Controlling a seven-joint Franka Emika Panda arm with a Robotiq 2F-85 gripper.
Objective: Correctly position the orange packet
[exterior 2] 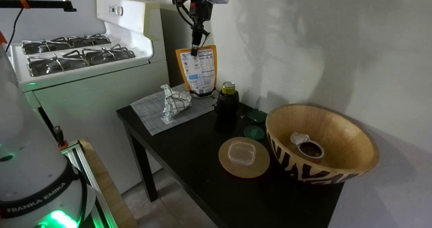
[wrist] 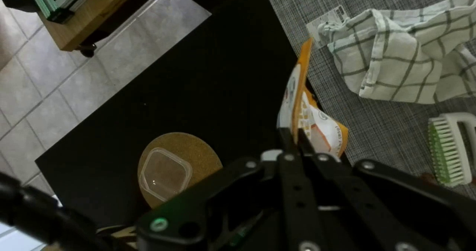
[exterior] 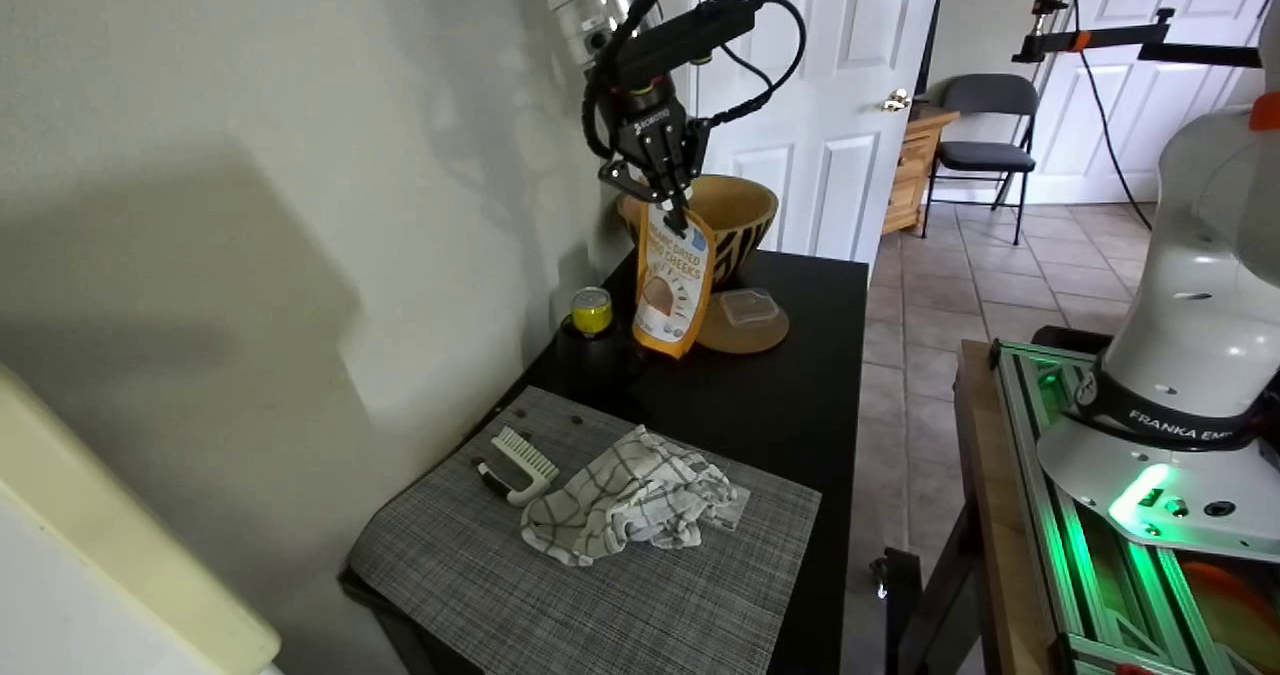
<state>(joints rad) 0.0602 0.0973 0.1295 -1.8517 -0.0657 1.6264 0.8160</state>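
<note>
The orange packet [exterior: 672, 290] has a white front label with a mango picture. Its back, with a white text panel, shows in an exterior view [exterior 2: 199, 69]. My gripper [exterior: 677, 220] is shut on the packet's top edge, and the packet hangs roughly upright, slightly tilted. Its lower end appears to be above the black table [exterior 2: 202, 174]. In the wrist view, the fingertips [wrist: 293, 135] pinch the packet's edge, and its front panel [wrist: 325, 132] bulges to the right. The rest of the packet is hidden behind the fingers there.
A dark bottle [exterior 2: 226, 101] with a yellow-topped can stands by the wall. A large wooden bowl [exterior 2: 320, 120] stands at one table end, near a round board [exterior 2: 226, 160] with a clear plastic container [exterior 2: 242, 152]. A checked cloth [exterior: 635, 495] and brush [exterior: 525, 465] lie on a grey mat [exterior: 660, 605].
</note>
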